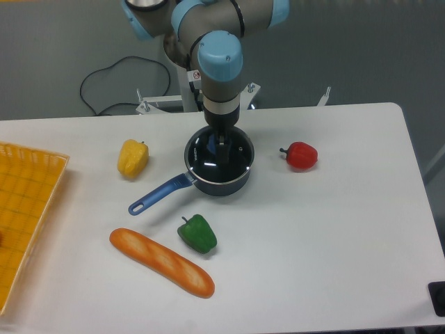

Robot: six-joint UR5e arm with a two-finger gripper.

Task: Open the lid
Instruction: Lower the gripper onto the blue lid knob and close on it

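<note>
Lid point(233, 158) sits flat on the blue saucepan point(219, 170), mid-table toward the far edge. Pan handle points to about 8 o'clock, toward the baguette point(161, 262).

Gripper point(220, 144) hangs vertically over the lid centre. Fingers straddle the blue knob point(214, 145), or sit right at it. The knob is mostly hidden by the fingers, with blue showing just at their 9 o'clock side. Can't tell whether the jaws are parted or clamped on the knob, because the wrist blocks the gap from this angle. Judgement: the step is somewhere around the knob grasp, before the lift.

Doing it well:
- Centre the knob between the fingers before closing. An off-centre pinch will tip the glass disc.
- Get the fingers low on the knob neck, without pressing on the glass.
- Lift straight up until the rim clears the pan, then translate. A sideways pull could drag the pan.
- Free table lies at 3 to 5 o'clock of the pan for the set-down.

Nearby items:
- Red pepper point(300, 155) is at 3 o'clock.
- Green pepper point(198, 234) is at 7 o'clock.
- Yellow pepper point(133, 158) is at 9 o'clock.
- Yellow tray point(24, 209) is at the far left edge.
</note>
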